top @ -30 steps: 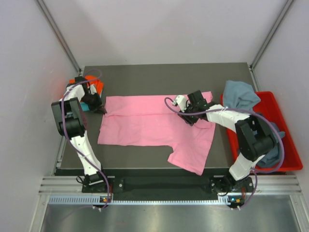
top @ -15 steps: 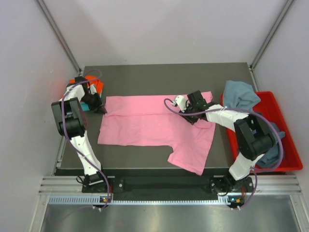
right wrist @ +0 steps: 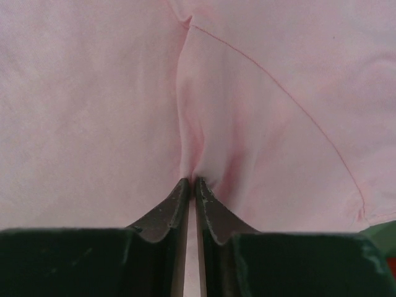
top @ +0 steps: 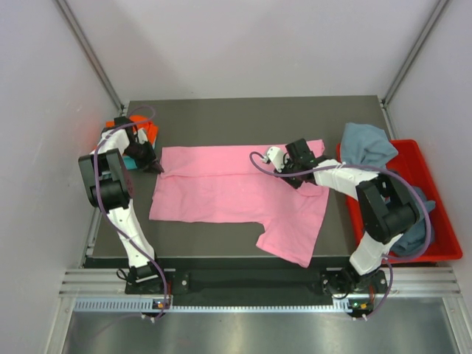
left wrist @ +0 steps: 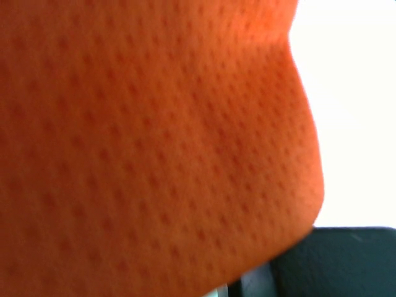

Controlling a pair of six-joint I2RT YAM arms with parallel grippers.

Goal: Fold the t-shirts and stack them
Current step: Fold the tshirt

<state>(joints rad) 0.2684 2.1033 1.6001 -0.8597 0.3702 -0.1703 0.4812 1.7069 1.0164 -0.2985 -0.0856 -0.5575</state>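
Note:
A large pink t-shirt (top: 228, 188) lies spread flat across the middle of the table, one sleeve hanging toward the front edge. My right gripper (top: 292, 178) is shut on a pinched ridge of it near its right side; the right wrist view shows the jaws (right wrist: 190, 183) closed on pink cloth (right wrist: 93, 93). My left gripper (top: 155, 168) sits at the shirt's left side with its tips together on the edge. Orange cloth (left wrist: 154, 136) fills the left wrist view and hides the fingers. The orange t-shirt (top: 150, 131) lies behind that arm, on a teal one (top: 131, 164).
A red bin (top: 413, 158) stands at the table's right edge. A grey-blue t-shirt (top: 366, 144) drapes over its far corner and a dark slate one (top: 418, 225) lies inside. The right arm reaches across from the bin side.

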